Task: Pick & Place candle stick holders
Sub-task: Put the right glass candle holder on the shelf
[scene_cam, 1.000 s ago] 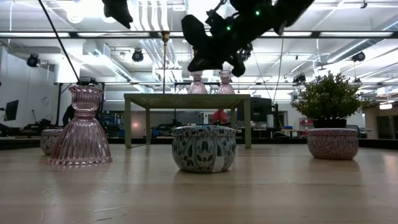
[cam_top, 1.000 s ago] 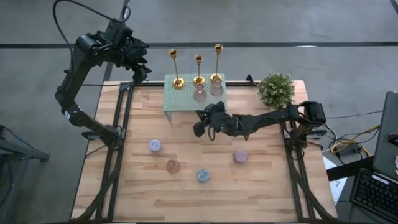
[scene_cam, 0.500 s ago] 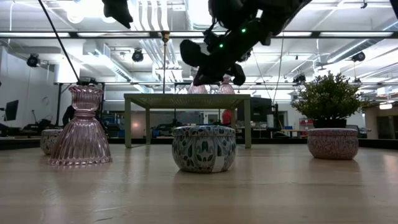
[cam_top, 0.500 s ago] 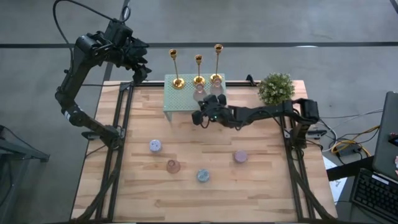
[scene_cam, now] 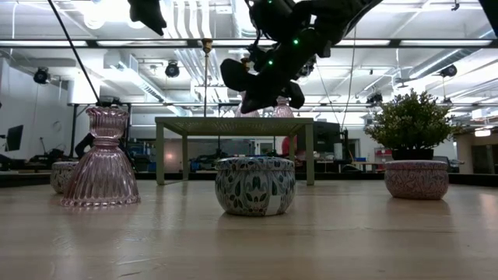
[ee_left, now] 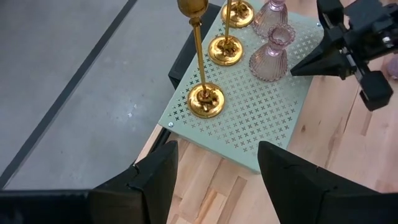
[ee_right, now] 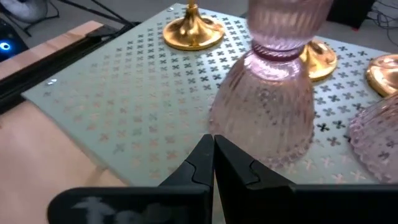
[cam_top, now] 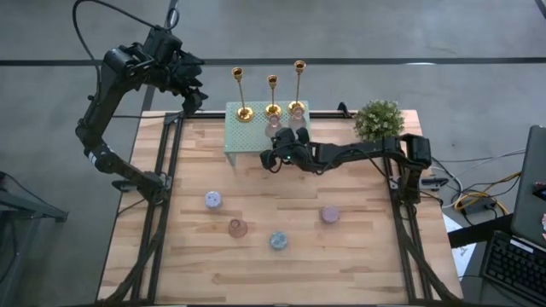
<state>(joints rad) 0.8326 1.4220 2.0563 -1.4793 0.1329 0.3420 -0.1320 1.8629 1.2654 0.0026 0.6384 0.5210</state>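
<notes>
Three shiny gold metal candlesticks (cam_top: 271, 94) stand upright in a row, stems vertical, on the pale green perforated stand (cam_top: 243, 136) at upper centre. The right end effector (cam_top: 270, 159), fingers closed together and empty, hovers just before it. The left end effector (ee_left: 214, 163) is spread open above the stand's corner.

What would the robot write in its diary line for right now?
right gripper: shut, empty, at pink glass holder on green stand | left gripper: open, waiting above stand | gold candlesticks: untouched
</notes>
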